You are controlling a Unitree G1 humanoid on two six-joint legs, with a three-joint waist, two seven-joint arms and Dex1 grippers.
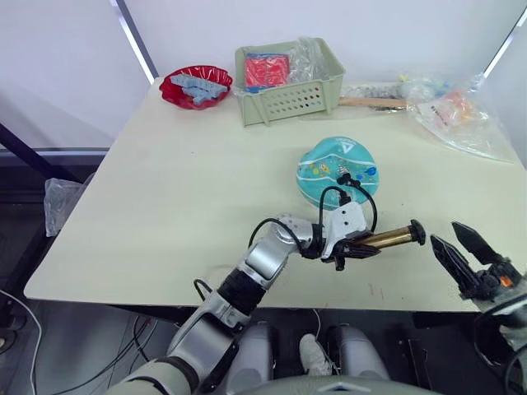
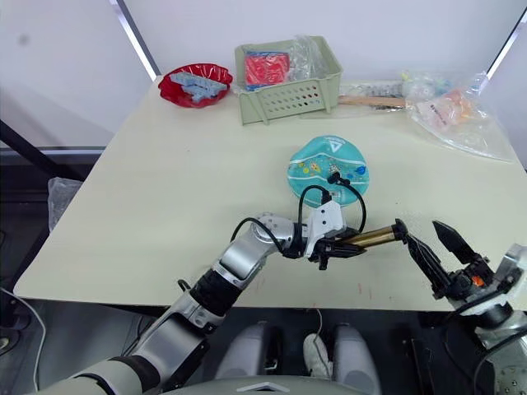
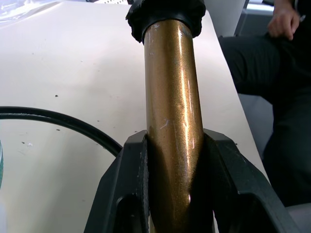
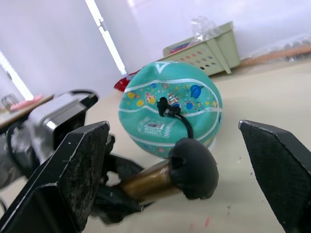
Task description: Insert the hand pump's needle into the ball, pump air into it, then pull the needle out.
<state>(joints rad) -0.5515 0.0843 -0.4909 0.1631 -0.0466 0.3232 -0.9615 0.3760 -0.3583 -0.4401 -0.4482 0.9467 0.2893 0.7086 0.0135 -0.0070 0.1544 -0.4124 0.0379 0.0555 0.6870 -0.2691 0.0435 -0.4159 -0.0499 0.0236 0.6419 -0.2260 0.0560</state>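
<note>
The teal ball (image 1: 336, 169) rests on the cream table (image 1: 165, 189), right of centre. The hand pump (image 1: 394, 238) is held level above the table just in front of it, near the table's front edge. My left gripper (image 1: 362, 247) is shut on its bronze barrel (image 3: 172, 97). The thin black hose (image 1: 369, 202) loops from the pump up to a small black fitting (image 4: 165, 107) seated on the ball; the needle's metal pin is hidden. My right gripper (image 1: 445, 232) is open, its fingers (image 4: 73, 179) standing a little to the right of the pump's black handle knob (image 4: 192, 167) without touching it.
A green basket (image 1: 288, 78) and a red bowl (image 1: 196, 86) stand at the table's far edge. Clear plastic bags (image 1: 461, 111) and a wooden stick (image 1: 370, 102) lie at the far right. A seated person (image 3: 277, 73) is beyond the table's edge in the left wrist view.
</note>
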